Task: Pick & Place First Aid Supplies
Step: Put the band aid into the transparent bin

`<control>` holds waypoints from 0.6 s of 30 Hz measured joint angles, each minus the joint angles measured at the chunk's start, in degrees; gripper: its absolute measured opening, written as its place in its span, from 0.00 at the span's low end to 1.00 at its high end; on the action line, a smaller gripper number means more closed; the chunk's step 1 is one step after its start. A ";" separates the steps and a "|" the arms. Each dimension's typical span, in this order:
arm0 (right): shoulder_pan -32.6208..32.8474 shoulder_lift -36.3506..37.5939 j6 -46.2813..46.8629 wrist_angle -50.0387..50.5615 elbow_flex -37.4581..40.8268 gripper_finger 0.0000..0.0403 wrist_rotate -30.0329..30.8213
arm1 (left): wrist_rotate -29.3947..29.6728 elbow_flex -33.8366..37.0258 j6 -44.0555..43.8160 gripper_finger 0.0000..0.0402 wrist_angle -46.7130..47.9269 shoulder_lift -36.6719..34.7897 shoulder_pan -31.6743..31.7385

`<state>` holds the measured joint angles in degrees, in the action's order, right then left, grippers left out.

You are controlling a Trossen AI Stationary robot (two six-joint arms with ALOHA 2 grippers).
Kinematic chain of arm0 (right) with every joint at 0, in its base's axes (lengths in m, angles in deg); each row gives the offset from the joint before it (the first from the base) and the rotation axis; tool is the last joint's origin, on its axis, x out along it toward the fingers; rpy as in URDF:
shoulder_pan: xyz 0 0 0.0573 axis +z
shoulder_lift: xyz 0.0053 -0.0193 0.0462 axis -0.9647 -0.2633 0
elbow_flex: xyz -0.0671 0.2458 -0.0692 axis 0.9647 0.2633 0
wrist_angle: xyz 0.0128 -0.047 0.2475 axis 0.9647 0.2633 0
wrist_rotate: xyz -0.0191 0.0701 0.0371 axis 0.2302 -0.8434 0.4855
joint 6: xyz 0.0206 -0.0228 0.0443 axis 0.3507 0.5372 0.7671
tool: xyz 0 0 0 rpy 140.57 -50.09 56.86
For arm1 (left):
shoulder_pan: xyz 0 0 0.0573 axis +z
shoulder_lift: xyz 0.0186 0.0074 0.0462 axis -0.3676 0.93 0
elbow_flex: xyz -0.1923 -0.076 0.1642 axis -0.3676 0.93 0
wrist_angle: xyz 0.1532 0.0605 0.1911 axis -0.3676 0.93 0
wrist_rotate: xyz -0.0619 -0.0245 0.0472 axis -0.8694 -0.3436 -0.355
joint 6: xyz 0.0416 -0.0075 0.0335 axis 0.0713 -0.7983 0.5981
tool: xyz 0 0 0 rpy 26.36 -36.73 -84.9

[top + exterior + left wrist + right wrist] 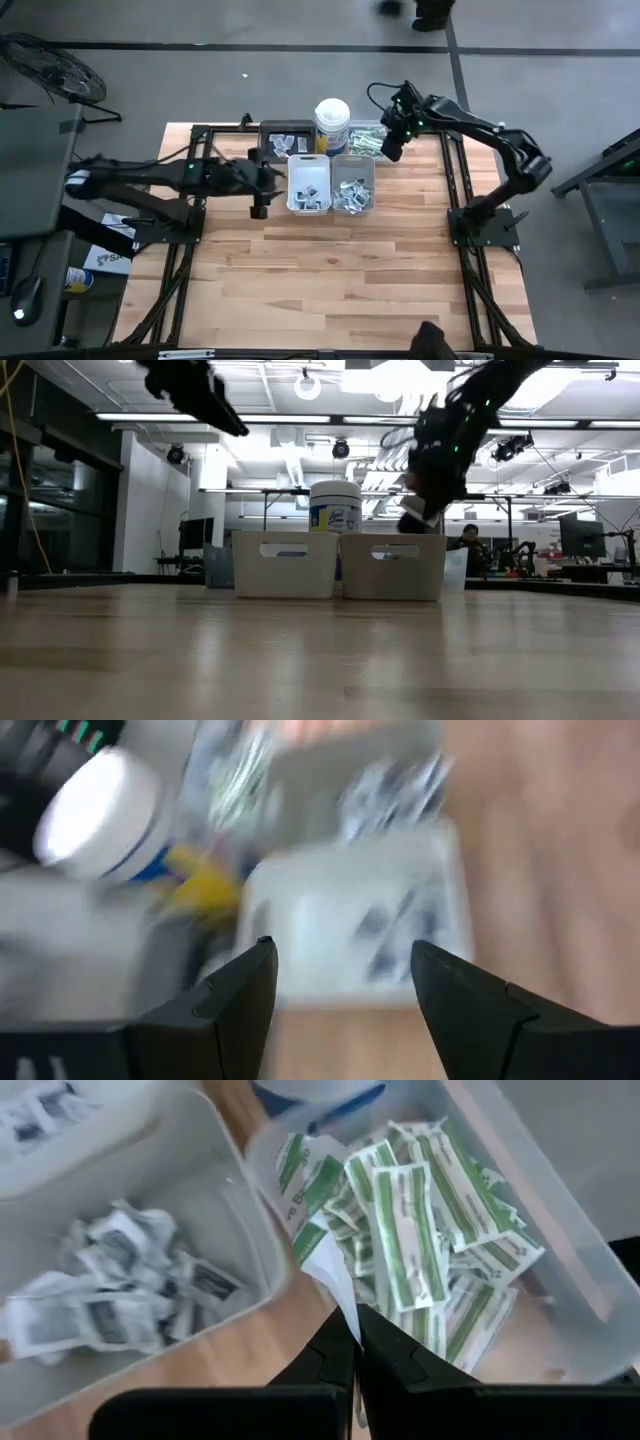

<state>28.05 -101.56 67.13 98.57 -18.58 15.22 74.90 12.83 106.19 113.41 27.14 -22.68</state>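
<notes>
at the far middle of the wooden table (330, 270), a cluster of trays is sitting around a tall white canister (331, 124) with a lid. item one: a white tray (309, 185) on the near left of the cluster, holding a few white sachets with dark marks (311, 191). item two: a grey tray (353, 184) touching its right side, holding a crumpled heap of white sachets (120, 1285). item three: a dark tray (281, 139) left of the canister, holding more sachets. item four: a clear tray (560, 1270) right of the canister, holding the pale-green-and-white strips (420, 1230) piled loosely. right gripper (357, 1342): hanging just above the gap between the grey tray and the clear tray, fingers pressed together and pinching the corner of one thin white packet (330, 1275), which is dangling over the edge of the strip pile. left gripper (343, 970): hovering beside the white tray on its left, clear of the table, fingers spread wide and gripping nothing; its wrist view is showing the white tray and the canister ahead. beyond the table, a person is sitting at a desk in the room behind
</notes>
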 joint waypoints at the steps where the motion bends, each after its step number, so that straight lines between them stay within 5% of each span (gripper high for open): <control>1: -0.87 -1.34 -1.19 -0.60 0.00 0.00 -0.63 | -4.97 4.66 0.10 0.56 -6.27 -3.13 1.61; 4: -2.51 -5.17 -4.97 -1.59 0.00 0.00 -2.06 | -16.97 17.72 -0.18 0.56 -21.24 -11.19 6.33; 7: -3.84 -8.59 -8.25 -1.72 0.00 0.00 -3.89 | -22.59 26.70 -2.37 0.56 -31.94 -17.79 9.72; 18: -5.16 -12.69 -12.92 -4.06 -0.02 0.00 -2.36 | -25.82 43.16 -7.56 0.56 -41.95 -34.76 18.14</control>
<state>22.90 -114.25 54.21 94.52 -18.61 12.86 49.08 55.99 98.62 71.45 -7.62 -4.55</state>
